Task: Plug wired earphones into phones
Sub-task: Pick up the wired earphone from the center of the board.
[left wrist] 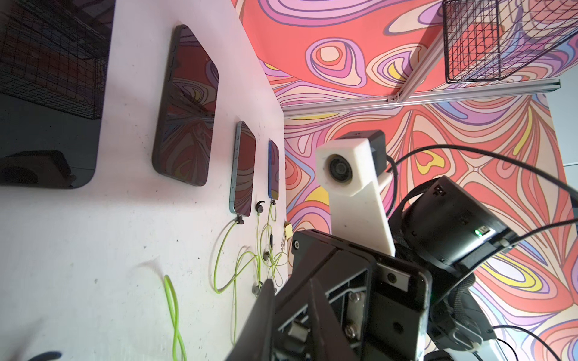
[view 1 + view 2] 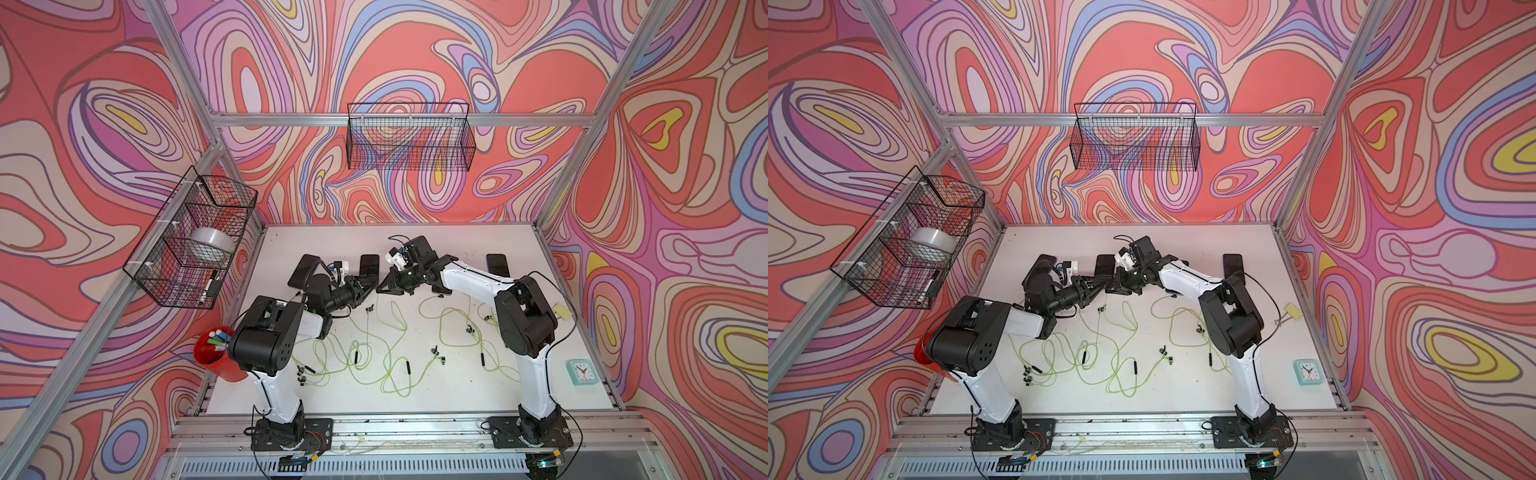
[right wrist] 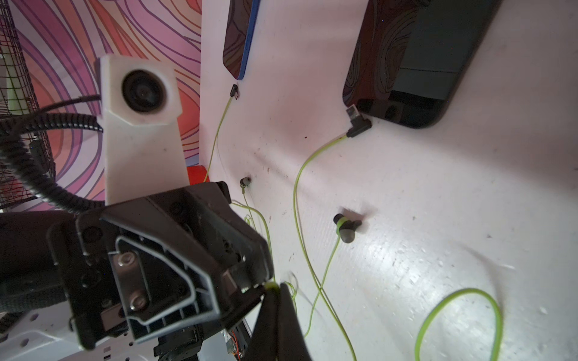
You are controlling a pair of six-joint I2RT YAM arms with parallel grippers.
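1. The right claw (image 2: 384, 287) is clenched on a yellow-green cable (image 3: 271, 286). It holds the cable well above the tabletop (image 2: 457, 386) at mid-scene, probably to present the free end to the other arm.
2. The left claw (image 2: 368, 292) meets it tip to tip, right at the pinched cable. I cannot tell whether it grips the cable or only brackets it. This looks like a handover to point the plug at a socket.
3. The phones lie in a row along the far side with their socket ends facing near, so a plug would go in with a push away from the arms.
4. On the right, the teal-edged phone (image 1: 244, 168) and the rightmost phone (image 1: 273, 170) appear to have plugs seated.
5. On the left, a dark plug (image 3: 356, 123) lies at the corner of one phone (image 3: 406, 62) with its metal tip bare. A second plug (image 3: 234, 90) lies just beside the blue-edged phone (image 3: 240, 37). Neither is inserted.
6. The middle phone (image 1: 187, 106) shows no plug, so it is the likely target.
7. Slack earphone loops (image 2: 390, 374) cover the near tabletop and could snag a moving arm.
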